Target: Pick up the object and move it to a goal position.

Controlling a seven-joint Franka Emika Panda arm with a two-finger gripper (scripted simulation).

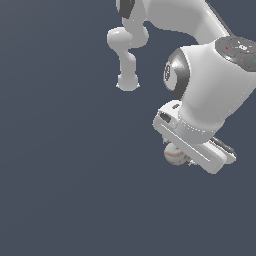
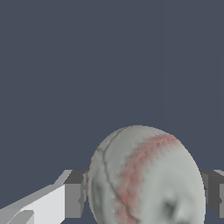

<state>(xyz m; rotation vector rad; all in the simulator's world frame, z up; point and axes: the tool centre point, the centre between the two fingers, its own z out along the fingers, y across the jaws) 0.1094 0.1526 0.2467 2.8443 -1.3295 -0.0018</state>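
Note:
The object point(image 2: 146, 179) is a white ball with red stitch lines, and it fills the space between my two fingers in the wrist view. One grey finger pad point(image 2: 74, 194) presses its side and the other pad point(image 2: 214, 192) meets the opposite side, so the gripper point(image 2: 144, 194) is shut on it. From the exterior view only part of the ball point(image 1: 172, 154) peeks out under the white hand point(image 1: 195, 142). The fingertips are mostly hidden there by the hand. I cannot tell whether the ball rests on the floor or hangs above it.
A plain dark blue-grey surface point(image 1: 65, 175) spreads all around. The arm's white links point(image 1: 127, 50) and base rise at the top of the exterior view.

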